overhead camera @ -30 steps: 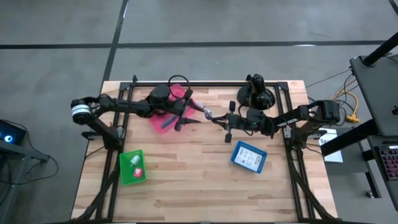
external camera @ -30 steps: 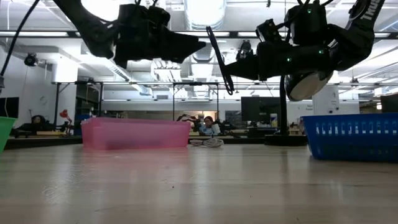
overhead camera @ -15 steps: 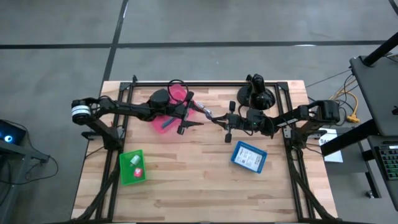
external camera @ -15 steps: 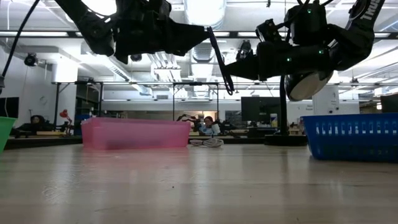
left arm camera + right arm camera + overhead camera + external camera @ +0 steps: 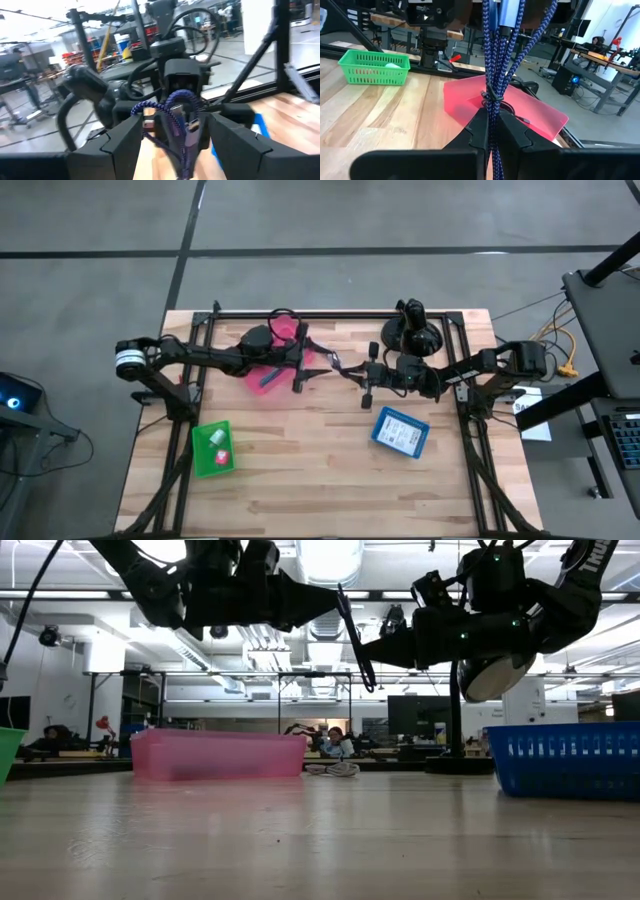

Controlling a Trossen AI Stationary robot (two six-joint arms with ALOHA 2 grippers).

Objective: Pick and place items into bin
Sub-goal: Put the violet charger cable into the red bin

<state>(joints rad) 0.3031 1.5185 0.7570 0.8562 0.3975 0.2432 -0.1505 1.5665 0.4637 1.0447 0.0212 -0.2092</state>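
Right gripper (image 5: 490, 132) is clamped on a bundled purple-blue cable (image 5: 492, 75), held in the air above the table (image 5: 300, 450) between the two arms; left gripper (image 5: 175, 132) stands spread on either side of the cable's free end, jaws not closed on it; a hand-over appears in hand, not complete. Pink bin (image 5: 268, 370) beneath the left arm holds a black cable and a blue stick; green bin (image 5: 203, 450) holds small pieces; blue bin (image 5: 400, 431) holds a pale item. This cable is not yet binned.
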